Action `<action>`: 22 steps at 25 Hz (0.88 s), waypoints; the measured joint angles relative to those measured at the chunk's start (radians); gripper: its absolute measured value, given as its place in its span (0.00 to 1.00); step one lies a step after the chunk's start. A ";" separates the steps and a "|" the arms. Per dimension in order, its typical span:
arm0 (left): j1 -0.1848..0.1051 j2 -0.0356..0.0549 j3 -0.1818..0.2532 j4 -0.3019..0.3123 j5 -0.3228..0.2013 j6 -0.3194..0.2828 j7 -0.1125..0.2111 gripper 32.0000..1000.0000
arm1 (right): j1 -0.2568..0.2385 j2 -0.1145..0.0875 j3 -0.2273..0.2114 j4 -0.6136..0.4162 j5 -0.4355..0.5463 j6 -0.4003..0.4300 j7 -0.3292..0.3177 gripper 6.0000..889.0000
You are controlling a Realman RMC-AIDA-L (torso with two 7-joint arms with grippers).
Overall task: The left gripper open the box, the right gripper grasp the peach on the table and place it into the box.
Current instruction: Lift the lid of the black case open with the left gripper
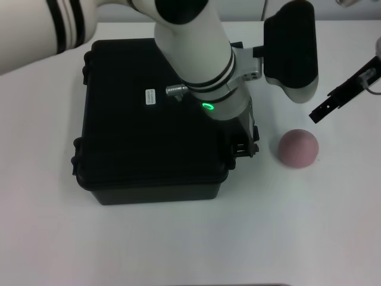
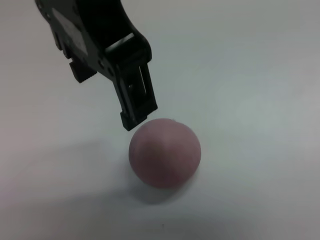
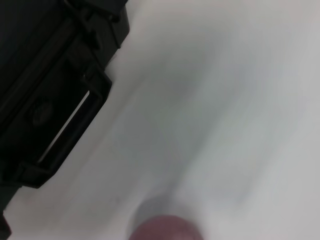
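The box (image 1: 152, 122) sits closed on the table (image 1: 178, 238), toward its left half, lid down, with a small white label (image 1: 150, 96) on top. The thick white left arm reaches across the lid from the far left corner, green ring light (image 1: 208, 106) lit, and carries the left gripper (image 1: 245, 143) down to the box's right edge, where the black fingers sit against the side of the case at a latch (image 1: 241, 148); whether those fingers are apart or together cannot be told, since the wrist hides them. The peach (image 1: 299, 148) rests on the bare tabletop just beside the box's right edge, apart from it, near the middle of the table's right half. The right gripper (image 1: 324, 107) hangs above the table toward the far right edge, behind and to the right of the peach, not touching it; its slim black fingers look close together, holding nothing. In the left wrist view the right gripper (image 2: 135, 110) points down at the peach (image 2: 165, 152), its tip just short of the fruit's surface. The right wrist view shows the box's side with a latch (image 3: 65, 125) and the top of the peach (image 3: 167, 227) at the frame's edge
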 joint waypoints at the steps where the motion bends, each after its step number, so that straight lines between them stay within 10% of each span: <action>1: 0.000 0.0000 0.000 0.000 0.000 0.000 0.000 0.14 | 0.000 0.000 0.000 0.000 0.000 0.000 -0.003 0.93; 8: 0.108 0.0022 -0.165 0.183 0.170 -0.136 0.001 0.14 | -0.001 0.000 0.013 -0.002 0.000 0.000 -0.010 0.93; 22: 0.191 0.0055 -0.368 0.400 0.233 -0.367 0.043 0.07 | -0.003 -0.004 0.014 0.000 0.026 0.000 -0.024 0.92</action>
